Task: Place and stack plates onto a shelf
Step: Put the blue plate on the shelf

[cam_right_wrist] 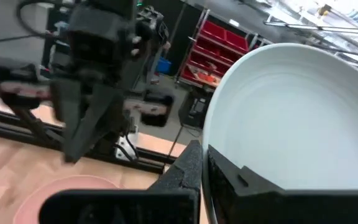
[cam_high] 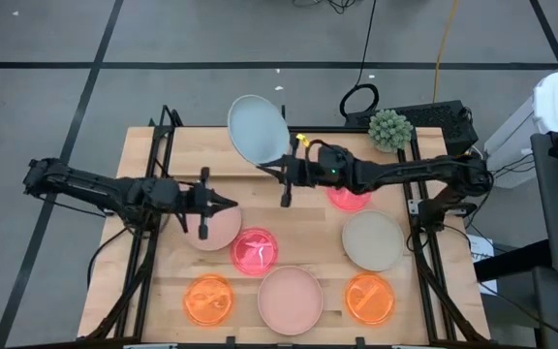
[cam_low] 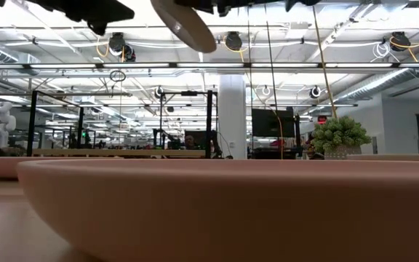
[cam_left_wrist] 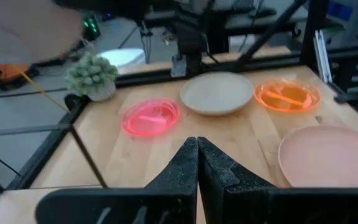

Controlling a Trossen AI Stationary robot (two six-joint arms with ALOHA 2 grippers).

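This is a robotics lab or workshop inside a large open industrial hall. Behind the wooden table (cam_high: 289, 165) the low view shows a high ceiling with long metal rails (cam_low: 209, 67) and round cable reels, a white pillar (cam_low: 233, 116) and rows of other black frame rigs (cam_low: 122, 120). Dark monitors (cam_low: 271, 122) stand beside the pillar. The floor around the table is grey with dark lines (cam_high: 95, 66), and cables (cam_high: 361, 97) lie on it just behind the table. Beyond the table's edge, red storage bins (cam_right_wrist: 219, 46) sit on a rack.
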